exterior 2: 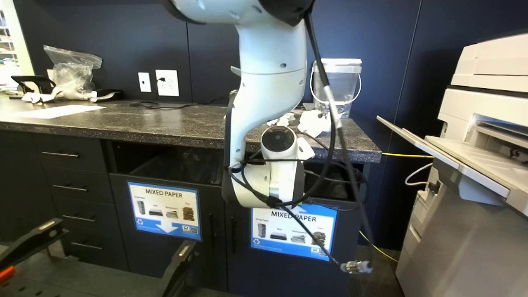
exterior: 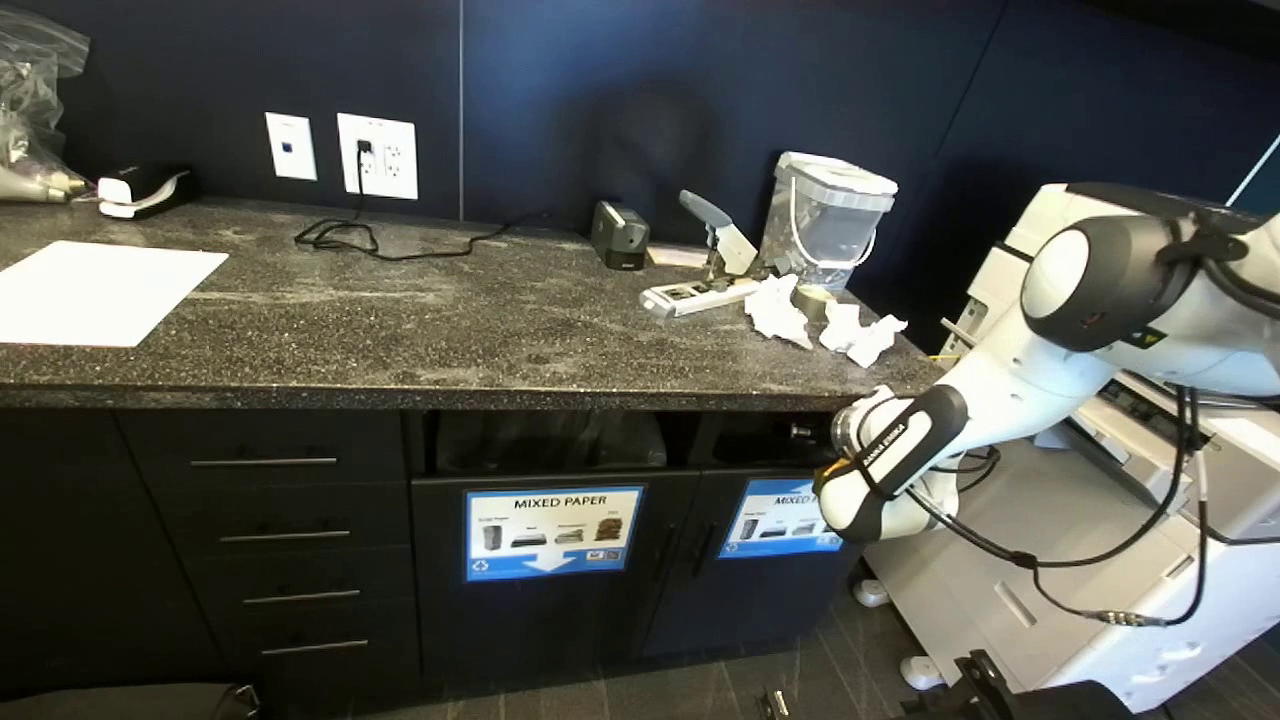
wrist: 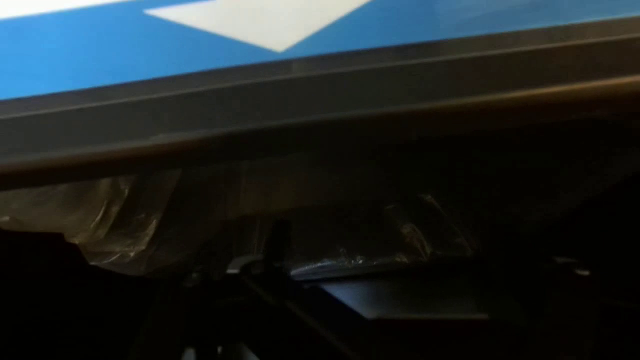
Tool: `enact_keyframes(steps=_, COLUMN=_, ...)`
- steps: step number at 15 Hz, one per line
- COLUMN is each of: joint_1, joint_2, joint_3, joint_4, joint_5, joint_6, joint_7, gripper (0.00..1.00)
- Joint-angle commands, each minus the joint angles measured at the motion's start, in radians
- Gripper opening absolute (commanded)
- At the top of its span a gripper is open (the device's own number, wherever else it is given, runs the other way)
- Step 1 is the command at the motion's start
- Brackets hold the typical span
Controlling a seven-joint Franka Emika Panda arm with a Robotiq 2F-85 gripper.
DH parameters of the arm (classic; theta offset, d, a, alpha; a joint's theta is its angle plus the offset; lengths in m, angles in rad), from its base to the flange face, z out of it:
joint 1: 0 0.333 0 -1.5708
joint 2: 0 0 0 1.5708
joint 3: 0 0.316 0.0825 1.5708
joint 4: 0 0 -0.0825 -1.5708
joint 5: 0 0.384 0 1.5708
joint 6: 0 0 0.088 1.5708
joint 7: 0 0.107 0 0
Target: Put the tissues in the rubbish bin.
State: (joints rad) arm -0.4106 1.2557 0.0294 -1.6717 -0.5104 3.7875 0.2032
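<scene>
See crumpled white paper tissues (exterior: 777,310) at the right end of the speckled dark stone counter (exterior: 450,330), on the near side of a clear lidded plastic bucket (exterior: 825,225), with an olive tape roll (exterior: 812,303) between wads. Expect light, soft, springy stuff, hard to break yet easy to squash or tear at thin peaks, and not slippery. Best to come down over one wad and pinch across its thick middle, clear of the roll and of the grey-and-white stapler (exterior: 700,297) just left. In the wrist view, find the dark gripper (wrist: 300,280) deep in shadow at the right-hand dark built-in cabinet rubbish bin (wrist: 320,97), with a bright-blue label (wrist: 125,55) on its front; too dark to tell whether wide, narrow or gripping anything. Probably at the drop, with counter wads left to fetch.
</scene>
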Motion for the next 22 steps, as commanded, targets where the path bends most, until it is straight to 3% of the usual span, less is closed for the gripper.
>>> enact_keyframes(steps=1, joint_1=-0.066, joint_2=-0.218, joint_3=0.026, joint_4=-0.226, joint_5=-0.186, joint_6=-0.175, joint_7=0.053, gripper=1.0)
enact_keyframes(steps=5, joint_1=-0.172, joint_2=-0.42, joint_3=0.112, joint_4=-0.384, joint_5=-0.372, joint_6=-0.465, joint_7=0.101, gripper=1.0)
enact_keyframes(steps=7, joint_1=-0.227, joint_2=-0.525, joint_3=0.178, joint_4=-0.461, joint_5=-0.392, joint_6=-0.635, joint_7=0.092, gripper=1.0)
enact_keyframes(steps=11, joint_1=-0.359, joint_2=-0.728, joint_3=0.359, joint_4=-0.581, joint_5=-0.293, joint_6=-0.942, joint_7=0.002, gripper=1.0)
enact_keyframes(steps=13, joint_1=-0.418, joint_2=-0.818, joint_3=0.449, joint_4=-0.614, joint_5=-0.213, joint_6=-1.036, joint_7=-0.043, gripper=1.0)
enact_keyframes(steps=15, joint_1=-0.477, joint_2=-0.893, joint_3=0.533, joint_4=-0.626, joint_5=-0.116, joint_6=-1.077, joint_7=-0.088, gripper=1.0)
enact_keyframes(steps=17, joint_1=-0.532, joint_2=-0.94, joint_3=0.602, joint_4=-0.624, joint_5=-0.028, joint_6=-1.036, joint_7=-0.117, gripper=1.0)
enact_keyframes(steps=22, joint_1=-0.584, joint_2=-0.945, joint_3=0.657, joint_4=-0.574, joint_5=0.122, joint_6=-0.841, joint_7=-0.05, gripper=1.0)
